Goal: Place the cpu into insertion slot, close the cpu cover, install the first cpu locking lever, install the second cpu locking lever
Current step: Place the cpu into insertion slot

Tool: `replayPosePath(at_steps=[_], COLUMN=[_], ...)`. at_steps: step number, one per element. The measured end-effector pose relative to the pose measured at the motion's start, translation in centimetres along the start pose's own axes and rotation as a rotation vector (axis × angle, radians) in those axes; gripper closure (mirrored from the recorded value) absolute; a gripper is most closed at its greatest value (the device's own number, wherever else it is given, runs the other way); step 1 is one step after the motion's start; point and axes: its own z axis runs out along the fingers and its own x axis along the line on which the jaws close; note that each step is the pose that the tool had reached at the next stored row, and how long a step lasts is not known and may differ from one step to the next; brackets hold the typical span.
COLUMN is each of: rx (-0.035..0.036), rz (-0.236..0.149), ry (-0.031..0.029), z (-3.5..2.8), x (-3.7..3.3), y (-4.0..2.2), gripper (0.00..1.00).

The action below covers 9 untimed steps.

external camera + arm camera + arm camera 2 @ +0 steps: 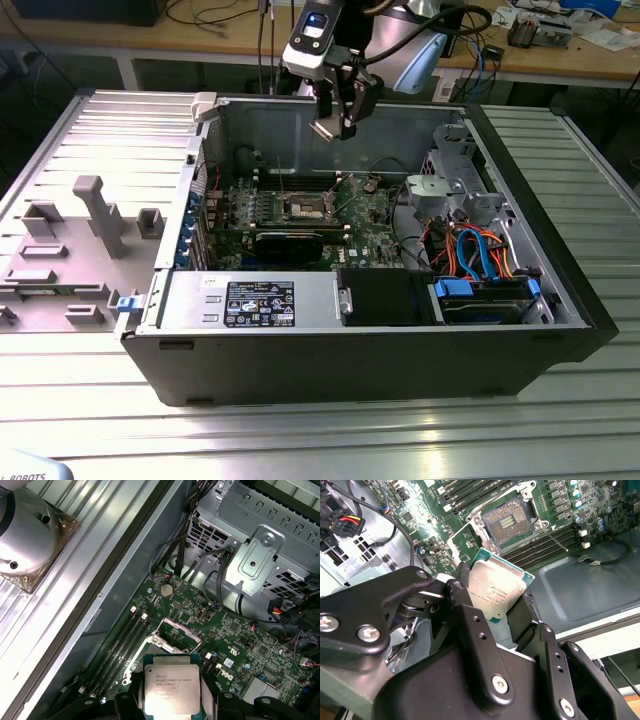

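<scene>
My gripper (340,122) hangs above the open computer case, over the motherboard's far side, shut on the cpu (328,129). In both wrist views the cpu (492,591) (172,690) is a flat silvery square with a green rim, clamped by its edges between the black fingers (470,620). The insertion slot (307,208) (509,522) lies well below it on the green board, its dark centre bare and uncovered. In the first wrist view the slot (167,644) sits just beyond the held chip, with the silvery cpu cover (181,628) tilted up at its far edge. A thin metal locking lever (554,537) stands free beside the slot.
Rows of memory slots (540,545) flank the socket. A long black card (290,243) lies just in front of it. A metal drive cage (450,185) and orange and blue cables (480,250) fill the exterior view's right; a power supply (250,300) lines the near wall. A grey fixture plate (60,250) lies outside.
</scene>
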Motion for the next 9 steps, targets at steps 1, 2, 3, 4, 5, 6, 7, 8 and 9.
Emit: replayPosePath(at_steps=[1,2,3,4,5,6,7,8,9], rx=[-0.0001,-0.0001,-0.0001,0.0,-0.0001,-0.0001,-0.0001,-0.0001,0.0], rz=[0.0,0.0,0.0,0.0,0.0,0.0,0.0,0.0,0.0], ry=[0.0,0.0,0.0,0.0,0.0,0.0,0.0,0.0,0.0], z=[0.0,0.0,0.0,0.0,0.0,0.0,0.0,0.0,0.0], x=[0.0,0.0,0.0,0.0,0.0,0.0,0.0,0.0,0.0], y=[0.0,0.0,0.0,0.0,0.0,0.0,0.0,0.0,0.0], gripper=[0.46,0.46,0.46,0.46,0.46,0.46,0.46,0.46,0.46])
